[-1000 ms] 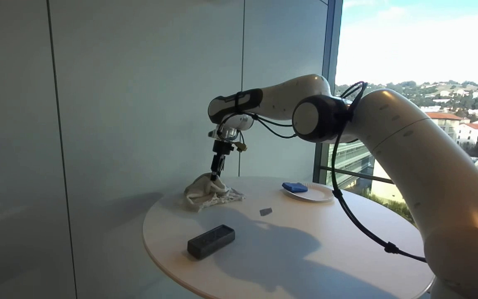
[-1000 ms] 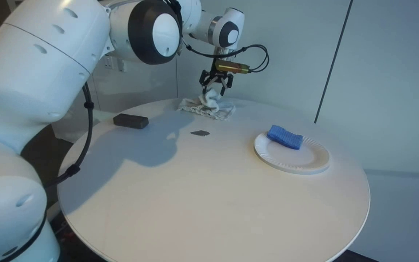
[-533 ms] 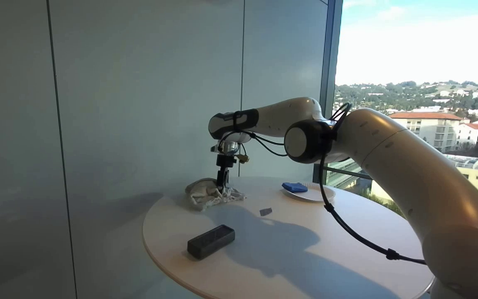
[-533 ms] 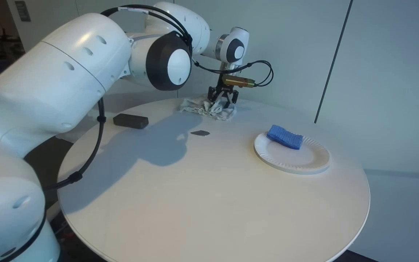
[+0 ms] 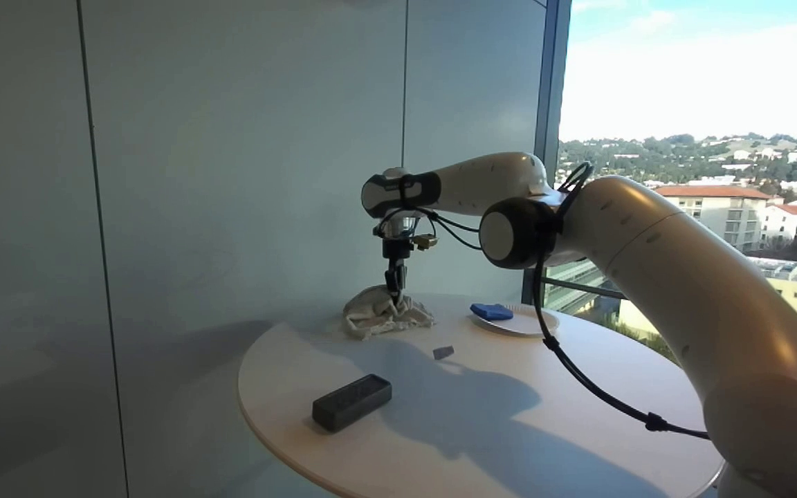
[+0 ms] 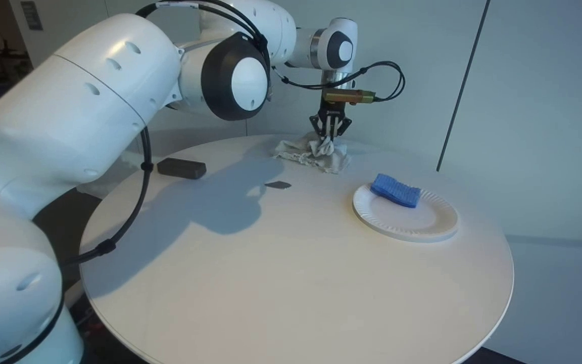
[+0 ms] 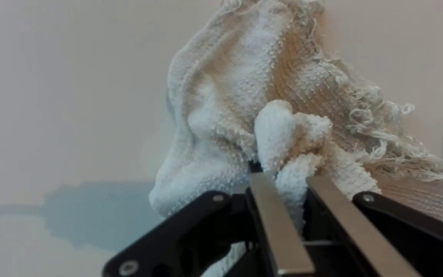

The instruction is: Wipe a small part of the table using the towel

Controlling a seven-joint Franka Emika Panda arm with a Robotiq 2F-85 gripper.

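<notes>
Towel, off-white, nubby, crumpled, frayed edge, pinched in tool

White plate w/ blue sponge on it, flat grey scrap btwn plate & dk box, pale wall behind, window w/ bldgs & hills outside in an exterior view

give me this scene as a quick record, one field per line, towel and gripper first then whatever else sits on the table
tool: towel, crumpled, frayed along one edge
hold: gripper shut on a bunched fold of it
contact: part of the towel lies on the round table
dish: white plate, blue item on it
other items: dark oblong block; small grey patch
wiping done: cannot tell from these pictures
</notes>
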